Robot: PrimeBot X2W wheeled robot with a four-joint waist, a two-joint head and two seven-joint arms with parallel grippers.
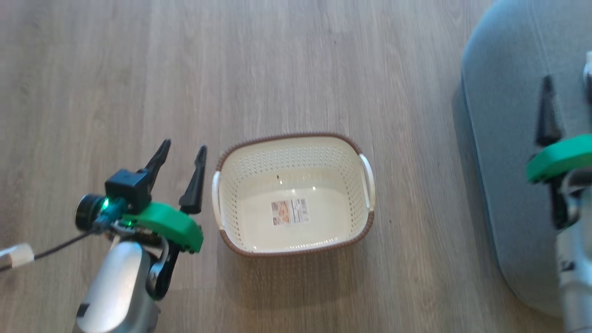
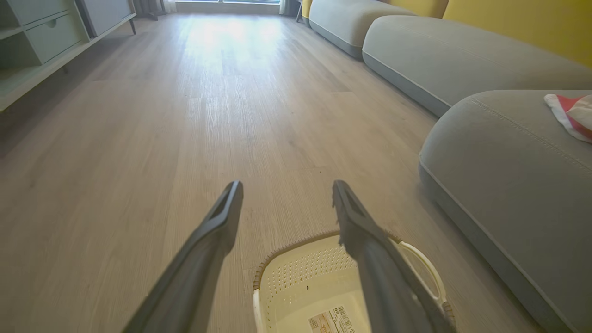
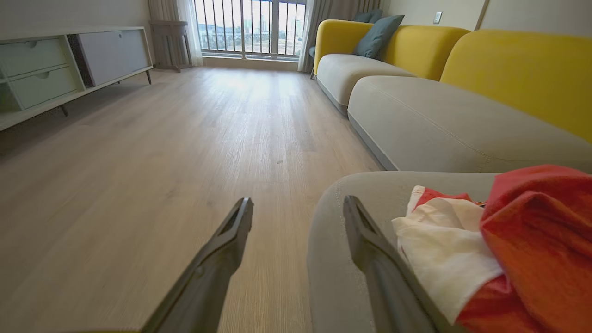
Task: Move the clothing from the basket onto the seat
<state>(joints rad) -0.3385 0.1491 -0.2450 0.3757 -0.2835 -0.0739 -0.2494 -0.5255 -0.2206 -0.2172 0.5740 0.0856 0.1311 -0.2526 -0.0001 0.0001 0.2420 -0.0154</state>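
The cream basket [image 1: 240, 185] stands on the wood floor with only a label sticker [image 1: 289, 212] on its bottom. My left gripper [image 1: 182, 148] hovers just left of its left handle, open and empty; in the left wrist view its right finger overlaps the basket's [image 2: 300, 282] far rim. The red and white clothing [image 3: 532, 240] lies heaped on the grey seat [image 3: 333, 259], also visible as a small patch of clothing [image 2: 573, 115] on the seat [image 2: 508, 157]. My right gripper [image 3: 298, 203] is open and empty over the seat's [image 1: 504, 92] rounded edge, left of the clothing; one dark finger [image 1: 548, 111] shows.
Wood floor [image 1: 323, 69] stretches wide around the basket. More grey sofa cushions [image 3: 416, 115] with yellow backs [image 3: 518, 69] run along the right. A low pale cabinet [image 3: 46, 69] lines the left wall. A cable [image 1: 55, 249] trails from my left wrist.
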